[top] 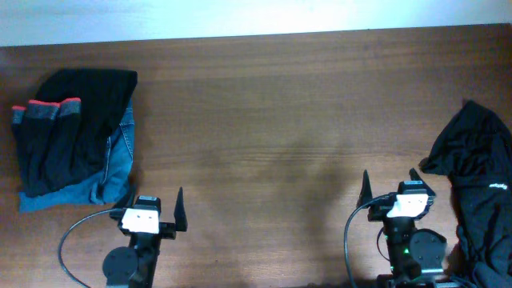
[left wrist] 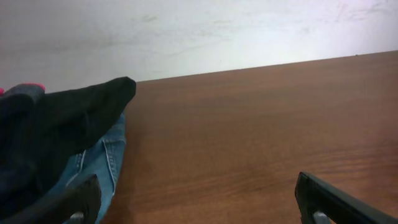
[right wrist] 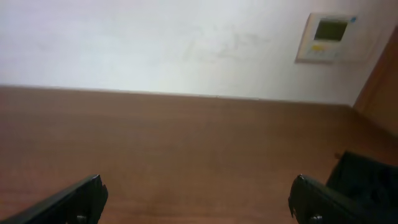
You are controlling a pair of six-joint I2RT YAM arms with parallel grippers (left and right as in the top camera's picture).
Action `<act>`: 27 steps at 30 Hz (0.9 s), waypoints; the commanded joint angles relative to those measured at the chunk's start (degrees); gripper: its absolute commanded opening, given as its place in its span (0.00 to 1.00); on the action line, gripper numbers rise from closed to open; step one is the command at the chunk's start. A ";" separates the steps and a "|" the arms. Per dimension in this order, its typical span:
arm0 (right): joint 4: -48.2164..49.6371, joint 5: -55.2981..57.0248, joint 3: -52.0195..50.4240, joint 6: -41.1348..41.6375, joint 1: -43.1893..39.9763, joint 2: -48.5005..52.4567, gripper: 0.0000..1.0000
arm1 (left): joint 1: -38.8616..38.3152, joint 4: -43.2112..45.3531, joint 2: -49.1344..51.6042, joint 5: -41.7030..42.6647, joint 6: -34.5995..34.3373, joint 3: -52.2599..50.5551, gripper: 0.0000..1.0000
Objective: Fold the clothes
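Sprawling over the right edge of the brown bench (top: 264,104): a loose black garment (top: 480,184).
White lettering marks it; a folded pile (top: 72,128) sits at the left end; left pincer (left wrist: 205,202) and right pincer (right wrist: 196,199) both gape, empty.

Small white lettering (top: 498,186) is showing on the black garment (top: 476,172) at the right edge of the bench (top: 264,120), too small to read. The screen (right wrist: 330,29) on the wall panel (right wrist: 328,53) is displaying nothing legible.
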 commanded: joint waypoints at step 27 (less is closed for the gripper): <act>-34.21 6.40 59.30 5.55 -2.03 65.18 0.99 | -0.22 -20.72 61.26 -3.13 -1.44 53.99 0.99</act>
